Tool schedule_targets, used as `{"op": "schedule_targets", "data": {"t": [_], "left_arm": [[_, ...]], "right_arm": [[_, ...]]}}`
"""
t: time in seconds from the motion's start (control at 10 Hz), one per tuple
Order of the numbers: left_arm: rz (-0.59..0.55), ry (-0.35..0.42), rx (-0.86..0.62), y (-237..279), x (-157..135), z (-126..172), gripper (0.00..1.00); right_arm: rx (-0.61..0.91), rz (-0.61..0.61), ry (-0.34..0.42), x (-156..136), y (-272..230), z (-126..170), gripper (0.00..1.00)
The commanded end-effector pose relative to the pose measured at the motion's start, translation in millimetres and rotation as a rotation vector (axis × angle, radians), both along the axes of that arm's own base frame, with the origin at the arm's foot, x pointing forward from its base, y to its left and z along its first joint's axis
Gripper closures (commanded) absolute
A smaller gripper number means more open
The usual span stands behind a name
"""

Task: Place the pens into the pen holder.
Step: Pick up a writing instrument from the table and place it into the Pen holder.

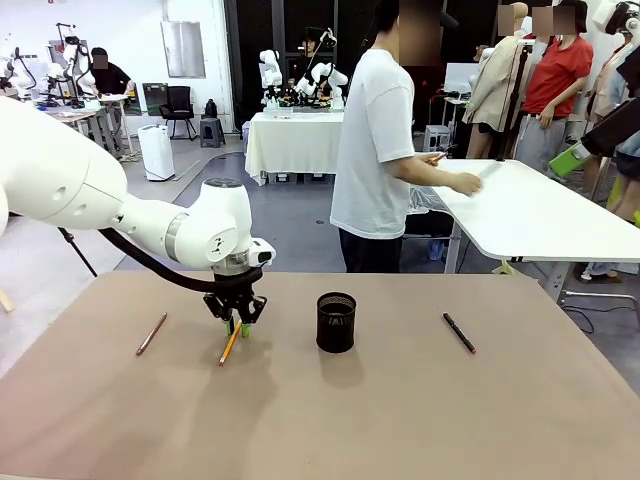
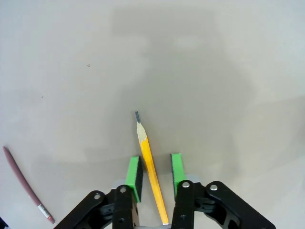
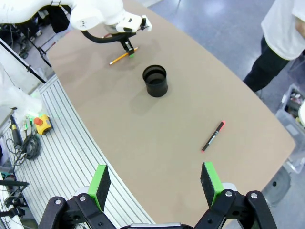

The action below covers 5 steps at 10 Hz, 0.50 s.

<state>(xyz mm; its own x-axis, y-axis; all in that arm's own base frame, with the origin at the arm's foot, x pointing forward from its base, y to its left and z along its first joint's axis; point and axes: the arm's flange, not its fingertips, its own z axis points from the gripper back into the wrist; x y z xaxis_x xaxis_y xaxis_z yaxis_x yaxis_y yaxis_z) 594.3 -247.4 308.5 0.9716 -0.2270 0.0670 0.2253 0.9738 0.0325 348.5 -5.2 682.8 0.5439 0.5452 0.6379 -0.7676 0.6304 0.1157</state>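
The yellow-orange pencil (image 1: pixel 230 345) lies flat on the tan table, left of the black mesh pen holder (image 1: pixel 336 322). My left gripper (image 1: pixel 238 325) is down over the pencil's upper end. In the left wrist view the pencil (image 2: pixel 150 167) runs between the green pads (image 2: pixel 135 174) with a slim gap on each side, jaws narrowed but open. A pinkish-brown pen (image 1: pixel 152 334) lies farther left, and a black pen (image 1: pixel 459 333) lies right of the holder. High above the table, my right gripper (image 3: pixel 155 183) is open and holds nothing; below it are the holder (image 3: pixel 155 81) and the black pen (image 3: pixel 212 136).
A person in a white shirt (image 1: pixel 375 150) stands beyond the far edge, turned toward a white table (image 1: pixel 540 215). Beside my table's near edge run a ribbed metal base (image 3: pixel 62 143) and a yellow box with a red button (image 3: pixel 40 124).
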Motion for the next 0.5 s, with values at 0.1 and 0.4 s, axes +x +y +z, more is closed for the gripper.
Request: {"op": "schedule_targets", "data": {"t": [0.1,0.4], "left_arm": [[0.021,0.041,-0.014,6.0,4.1,-3.2,1.0],[0.028,0.068,-0.032,10.4,2.3,-1.7,1.0]], "right_arm": [[0.015,0.002,0.001,0.0,1.6,2.0,0.0],[0.015,0.002,0.001,0.0,1.6,2.0,0.0]]}}
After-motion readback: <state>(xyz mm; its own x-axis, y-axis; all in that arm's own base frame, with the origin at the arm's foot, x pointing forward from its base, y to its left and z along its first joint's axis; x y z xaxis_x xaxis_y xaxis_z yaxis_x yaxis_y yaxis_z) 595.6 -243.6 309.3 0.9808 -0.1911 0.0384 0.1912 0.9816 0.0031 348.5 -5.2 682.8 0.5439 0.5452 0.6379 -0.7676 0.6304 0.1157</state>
